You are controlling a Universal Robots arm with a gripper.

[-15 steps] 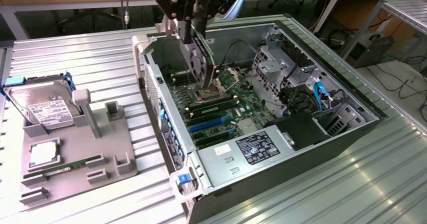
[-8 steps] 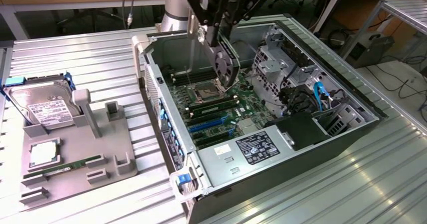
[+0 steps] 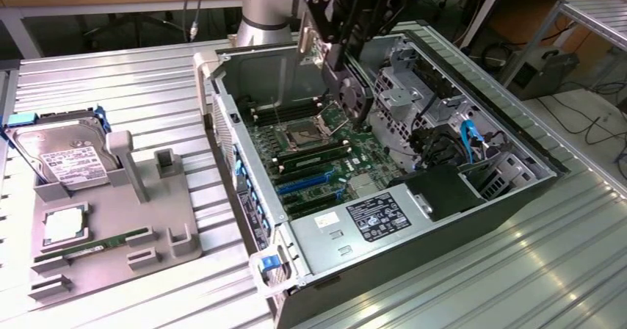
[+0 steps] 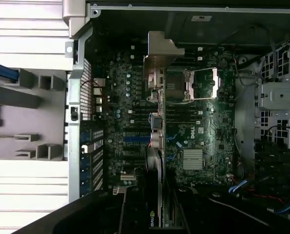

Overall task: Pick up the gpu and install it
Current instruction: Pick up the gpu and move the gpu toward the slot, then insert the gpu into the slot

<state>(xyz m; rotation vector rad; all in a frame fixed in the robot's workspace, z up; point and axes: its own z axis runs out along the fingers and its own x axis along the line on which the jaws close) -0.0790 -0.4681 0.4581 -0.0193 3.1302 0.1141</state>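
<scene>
1 gpu (image 3: 353,98), 1 PC case (image 3: 421,270), 1 HDD (image 3: 64,156), 1 RAM stick (image 3: 98,242), 1 tray (image 3: 176,226).

Matt black gpu (image 3: 353,98), dull metal bracket (image 4: 160,48); ribbed metal table (image 3: 117,79)

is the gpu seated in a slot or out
Out: the thin black card with a silvery bracket hangs edge-down from the tool, above the green motherboard.
</scene>
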